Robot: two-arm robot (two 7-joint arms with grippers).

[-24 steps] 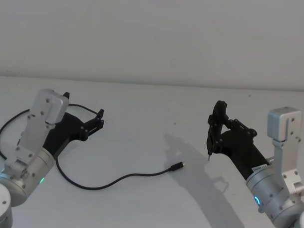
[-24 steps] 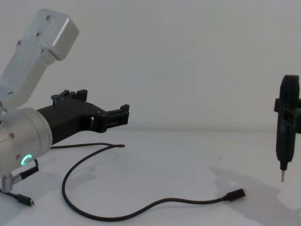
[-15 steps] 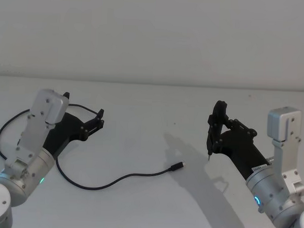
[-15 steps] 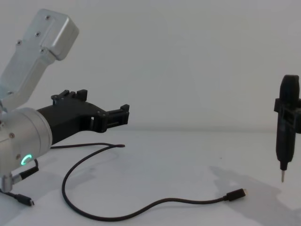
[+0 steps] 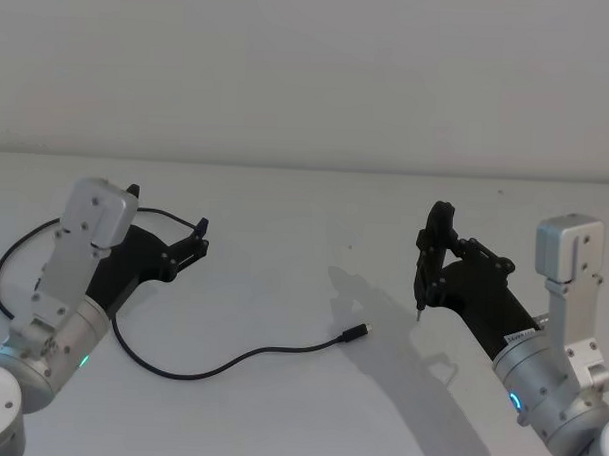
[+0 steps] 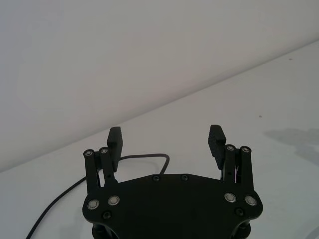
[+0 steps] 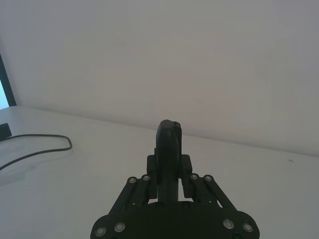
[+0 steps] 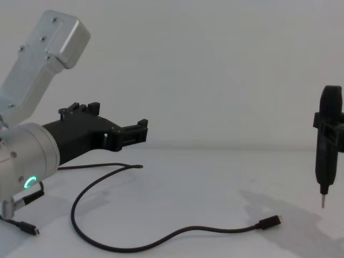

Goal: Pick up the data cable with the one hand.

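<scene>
Some of the data cable (image 5: 230, 363) runs under my left arm and is hidden there. Its plug lies free on the white table (image 5: 315, 218), between the grippers. The left gripper (image 5: 201, 235) hovers spread wide, holding nothing. The right gripper (image 5: 429, 267) is clenched on an upright pen-like tool (image 8: 324, 169). A bare white wall (image 5: 310, 68) stands behind.

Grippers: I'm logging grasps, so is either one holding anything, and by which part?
The right gripper is shut on the pen-like tool, around its upper body. The left gripper is open, holding nothing.
</scene>
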